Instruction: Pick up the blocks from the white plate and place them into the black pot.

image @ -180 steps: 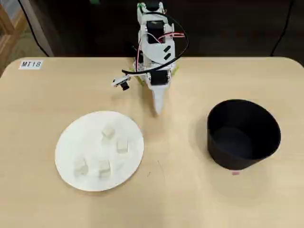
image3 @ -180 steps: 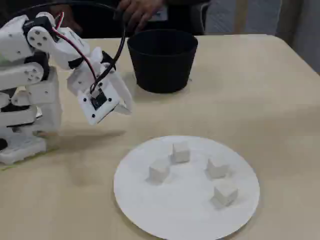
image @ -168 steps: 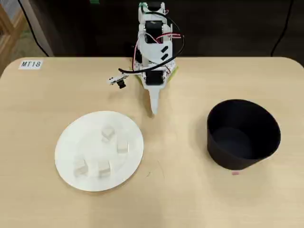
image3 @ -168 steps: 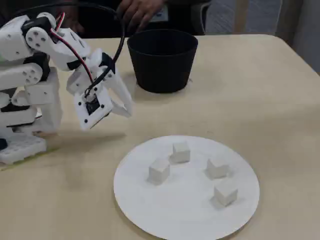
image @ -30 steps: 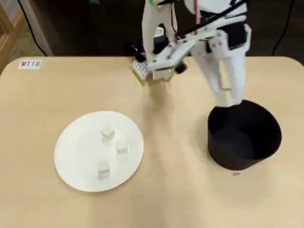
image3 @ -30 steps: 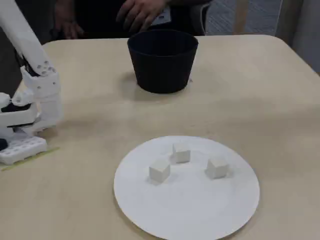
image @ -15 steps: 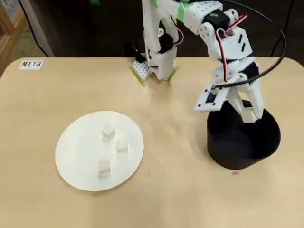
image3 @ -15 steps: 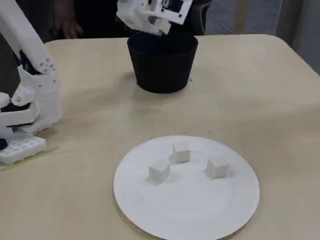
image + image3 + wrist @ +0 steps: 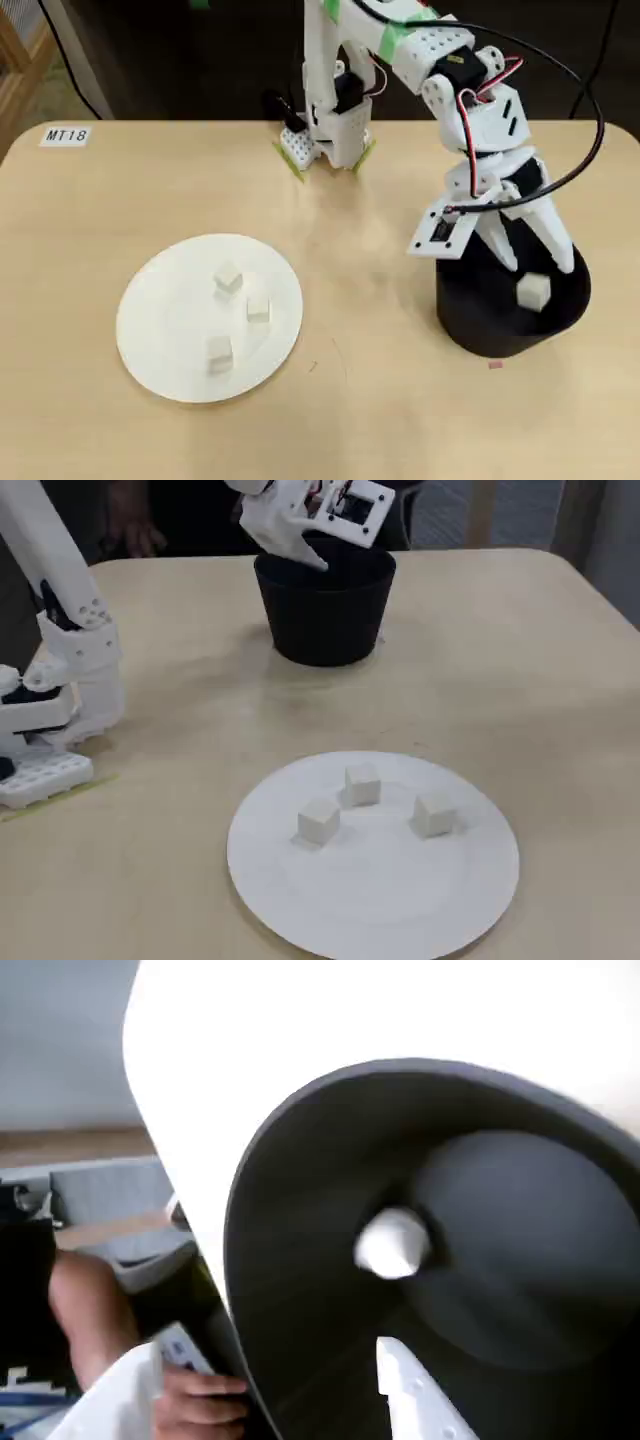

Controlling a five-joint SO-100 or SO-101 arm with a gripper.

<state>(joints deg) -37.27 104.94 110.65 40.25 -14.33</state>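
My gripper (image 9: 538, 262) hangs over the black pot (image 9: 480, 335) with its jaws spread open and nothing between them. One white block (image 9: 533, 291) lies free inside the pot's mouth. In the wrist view that block (image 9: 393, 1243) is a blurred white lump against the pot's dark inner wall (image 9: 290, 1260), with both fingertips (image 9: 405, 1390) at the bottom edge. From the fixed view the gripper (image 9: 312, 552) sits just above the pot (image 9: 325, 620) rim. The white plate (image 9: 160, 320) holds three blocks (image 9: 228, 279) (image 9: 258, 310) (image 9: 219, 353); the plate (image 9: 380, 890) is at front in the fixed view.
The arm's white base (image 9: 325, 140) stands at the table's far edge, and at the left in the fixed view (image 9: 50, 710). A paper label (image 9: 65, 135) is stuck at the far left corner. A person's hand (image 9: 200, 1400) is beyond the pot.
The jaws have opened over the pot and the block they carried has dropped out into it. Six seconds ago the plate held one more block and the arm was folded near its base.
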